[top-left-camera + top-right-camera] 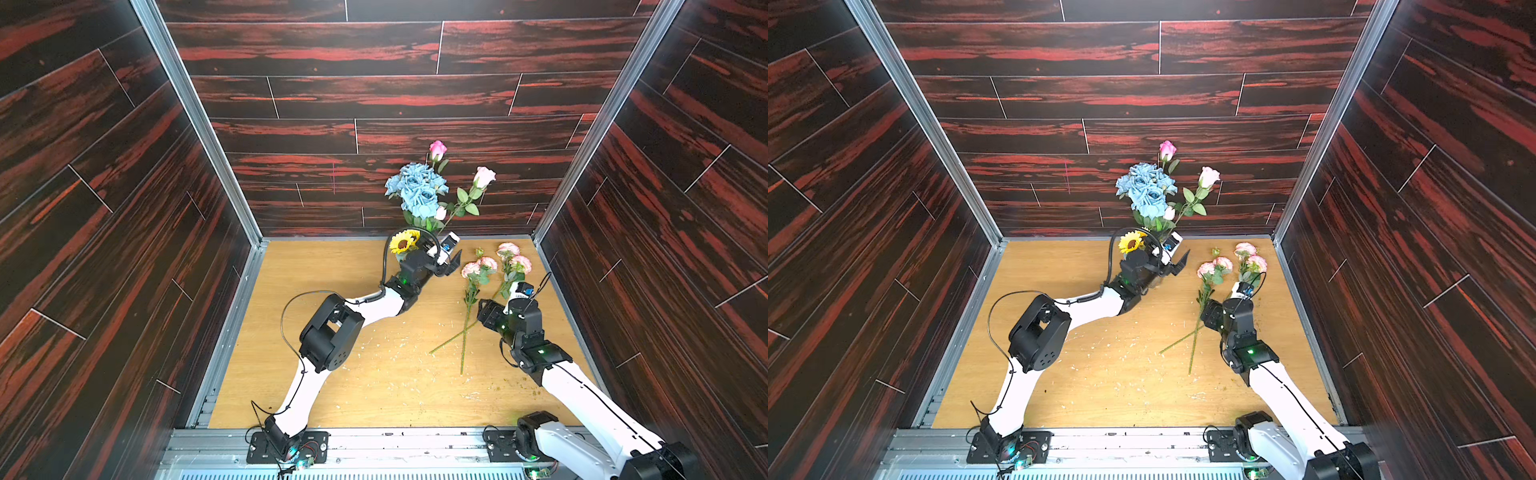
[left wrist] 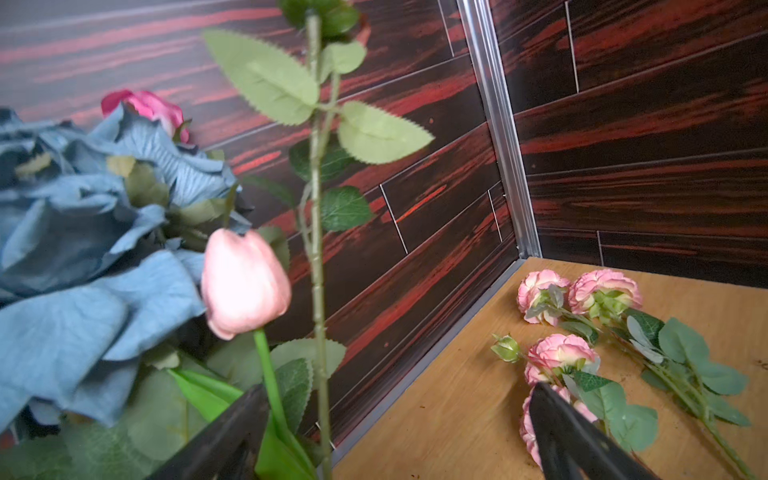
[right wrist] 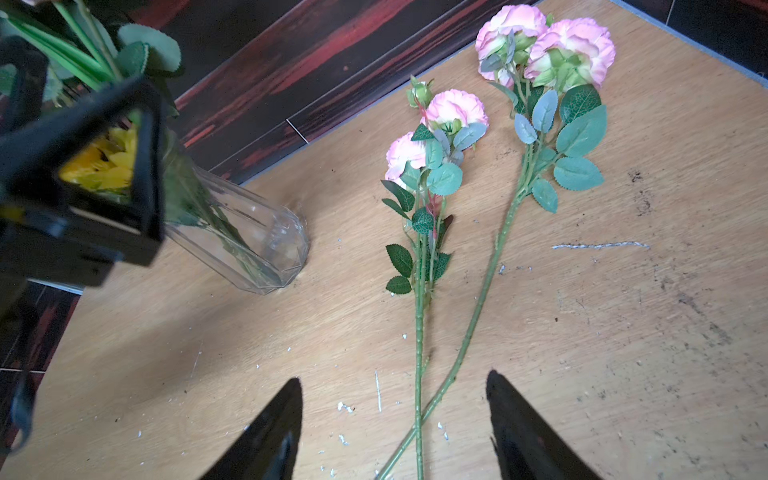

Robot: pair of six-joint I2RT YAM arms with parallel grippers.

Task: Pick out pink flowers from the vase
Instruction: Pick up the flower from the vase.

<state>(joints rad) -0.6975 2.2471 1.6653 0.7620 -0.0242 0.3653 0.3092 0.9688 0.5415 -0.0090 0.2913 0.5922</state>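
Vase [image 3: 249, 232] clear, ribbed, neck hidden behind left gripper [image 2: 397, 386], jaws apart; ruffled pink flowers [image 3: 457, 112] lie beside vase, right gripper [image 3: 395, 376] spread too.

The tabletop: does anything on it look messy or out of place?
Yes. Small pale flecks litter the table, with dark crumbs near the right arm. Two pink flower stems lie crossed on it.

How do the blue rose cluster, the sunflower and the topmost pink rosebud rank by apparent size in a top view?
1. blue rose cluster, by far the largest.
2. sunflower.
3. topmost pink rosebud, somewhat smaller than the sunflower. It stands higher in the bouquet, so its true size is unsure.
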